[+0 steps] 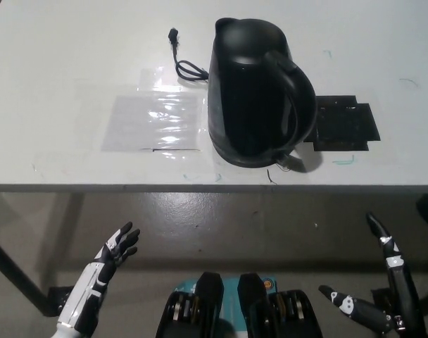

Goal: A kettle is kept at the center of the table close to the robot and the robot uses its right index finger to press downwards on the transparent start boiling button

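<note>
The table (73,42) has a white top that fills the upper half of the view, and its front edge runs straight across the picture; below this edge there is a grey, slightly stained floor (221,218), and one dark table leg (13,278) goes down at the far left. On the table stands one black kettle (253,91), upright, near the front edge and about in the middle of the table width, with its handle (295,91) turned to the right side of the picture. Taking the kettle as landmark: one thin black cord (184,62) with a small plug lies just to its left and a little behind it, one clear plastic sheet (154,120) lies flat on the table to its left, and one black flat patch (343,125) lies on the table just to its right, partly behind the handle. The start button of the kettle I cannot make out clearly. Both hands are below the table edge, well apart from the kettle and in front of it. The white left hand (115,250) is low to the left of the kettle, fingers spread a little and pointing upward, holding nothing. The black right hand (383,296) is low to the right of the kettle, spread wide and holding nothing, with one finger pointing up toward the table and another stretched out to the left.
</note>
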Tool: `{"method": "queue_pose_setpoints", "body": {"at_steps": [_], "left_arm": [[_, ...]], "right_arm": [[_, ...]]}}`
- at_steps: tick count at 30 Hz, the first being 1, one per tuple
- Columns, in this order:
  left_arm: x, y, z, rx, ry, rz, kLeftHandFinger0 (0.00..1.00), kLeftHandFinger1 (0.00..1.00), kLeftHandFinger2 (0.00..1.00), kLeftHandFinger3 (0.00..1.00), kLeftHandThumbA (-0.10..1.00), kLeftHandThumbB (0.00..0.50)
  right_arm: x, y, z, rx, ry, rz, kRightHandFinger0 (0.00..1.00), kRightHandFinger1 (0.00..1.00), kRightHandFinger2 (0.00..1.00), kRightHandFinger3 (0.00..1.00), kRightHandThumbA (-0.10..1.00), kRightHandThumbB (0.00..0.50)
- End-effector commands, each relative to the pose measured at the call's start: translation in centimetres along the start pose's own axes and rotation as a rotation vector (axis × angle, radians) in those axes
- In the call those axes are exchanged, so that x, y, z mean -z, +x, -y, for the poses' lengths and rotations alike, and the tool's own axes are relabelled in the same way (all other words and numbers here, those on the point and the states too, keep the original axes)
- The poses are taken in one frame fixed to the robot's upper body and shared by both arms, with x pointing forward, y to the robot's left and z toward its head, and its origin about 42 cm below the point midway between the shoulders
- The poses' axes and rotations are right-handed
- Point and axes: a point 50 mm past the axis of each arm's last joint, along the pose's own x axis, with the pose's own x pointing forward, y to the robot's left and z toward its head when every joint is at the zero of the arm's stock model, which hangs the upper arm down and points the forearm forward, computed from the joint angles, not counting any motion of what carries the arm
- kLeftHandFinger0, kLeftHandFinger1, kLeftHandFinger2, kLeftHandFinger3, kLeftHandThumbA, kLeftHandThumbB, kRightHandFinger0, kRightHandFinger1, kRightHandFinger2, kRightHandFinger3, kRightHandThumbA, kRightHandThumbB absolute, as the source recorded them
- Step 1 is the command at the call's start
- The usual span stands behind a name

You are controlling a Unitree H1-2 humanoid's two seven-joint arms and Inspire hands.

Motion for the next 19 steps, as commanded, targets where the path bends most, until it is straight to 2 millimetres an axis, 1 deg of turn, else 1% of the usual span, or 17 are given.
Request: {"method": "queue_pose_setpoints", "body": {"at_steps": [1, 4, 5, 9, 12, 19], "left_arm": [[-0.7, 0.44, -0.5, -0.023, 0.018, 0.058, 1.0, 1.0, 1.0, 1.0, 1.0, 0.353], [-0.6, 0.45, -0.51, -0.025, 0.02, 0.061, 1.0, 1.0, 1.0, 1.0, 1.0, 0.355], [-0.61, 0.46, -0.5, -0.024, 0.02, 0.059, 1.0, 1.0, 1.0, 1.0, 1.0, 0.362], [-0.62, 0.26, -0.48, -0.023, 0.019, 0.051, 1.0, 1.0, 1.0, 1.0, 1.0, 0.362], [-0.7, 0.27, -0.39, -0.023, 0.018, 0.05, 1.0, 1.0, 1.0, 1.0, 1.0, 0.377], [-0.8, 0.4, -0.4, -0.02, 0.01, 0.047, 1.0, 1.0, 1.0, 1.0, 1.0, 0.357]], "right_arm": [[-0.57, 0.75, -0.02, -0.022, 0.045, 0.056, 1.0, 1.0, 1.0, 1.0, 1.0, 0.324], [-0.42, 0.79, -0.04, -0.023, 0.041, 0.051, 1.0, 1.0, 1.0, 1.0, 1.0, 0.328], [-0.4, 0.83, -0.06, -0.022, 0.045, 0.05, 1.0, 1.0, 1.0, 1.0, 1.0, 0.32], [-0.37, 0.86, -0.03, -0.025, 0.045, 0.049, 1.0, 1.0, 1.0, 1.0, 1.0, 0.327], [-0.48, 0.87, 0.02, -0.032, 0.052, 0.051, 1.0, 1.0, 1.0, 1.0, 1.0, 0.317], [-0.49, 0.99, -0.01, -0.037, 0.058, 0.051, 1.0, 1.0, 1.0, 1.0, 1.0, 0.304]]}}
